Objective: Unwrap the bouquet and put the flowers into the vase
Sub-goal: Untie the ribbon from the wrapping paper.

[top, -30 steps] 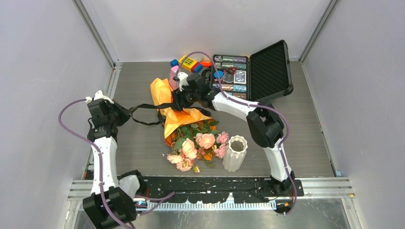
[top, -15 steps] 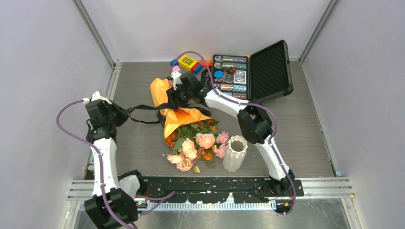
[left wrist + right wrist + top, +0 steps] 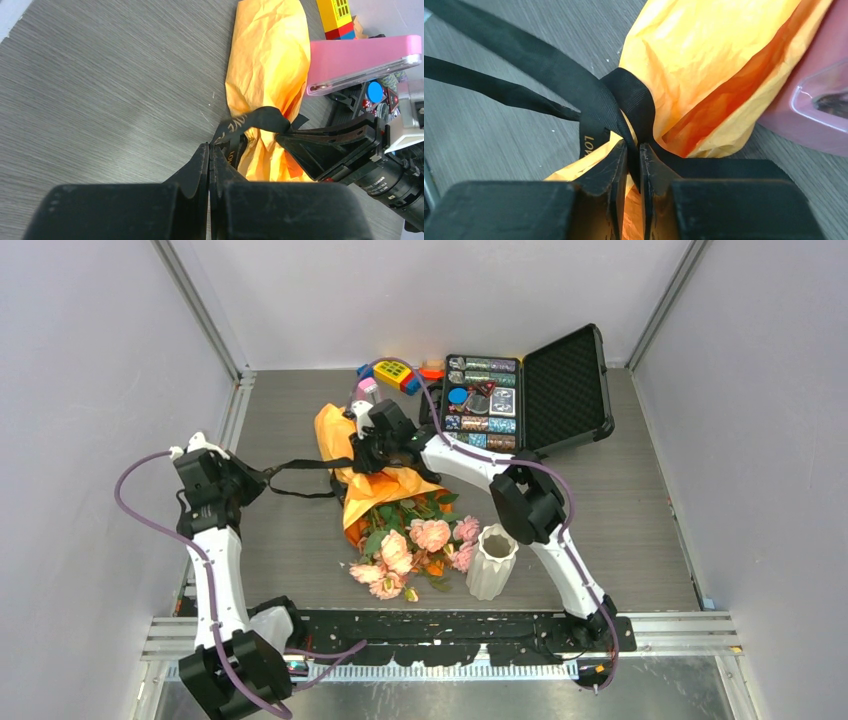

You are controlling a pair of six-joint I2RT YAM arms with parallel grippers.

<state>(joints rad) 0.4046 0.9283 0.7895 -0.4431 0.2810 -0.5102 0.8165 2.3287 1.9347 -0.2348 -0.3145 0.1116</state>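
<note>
Now the right gripper (image 3: 633, 150), jaws almost together, pinches the black ribbon (image 3: 554, 70) at its knot on the bouquet (image 3: 390, 495), lying mid-frame in the overhead view. At left, the left gripper (image 3: 209, 150) is pressed tight on the ribbon's loose end. The vase (image 3: 492, 560) stands lower right of the blooms.

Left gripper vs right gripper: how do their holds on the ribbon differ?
Left gripper pinches the ribbon out on its tail, clear of the bouquet; right gripper pinches it at the knot on the bouquet. Left's jaws meet flush; right's show a thin slit with ribbon in it. Both are shut on ribbon.
</note>
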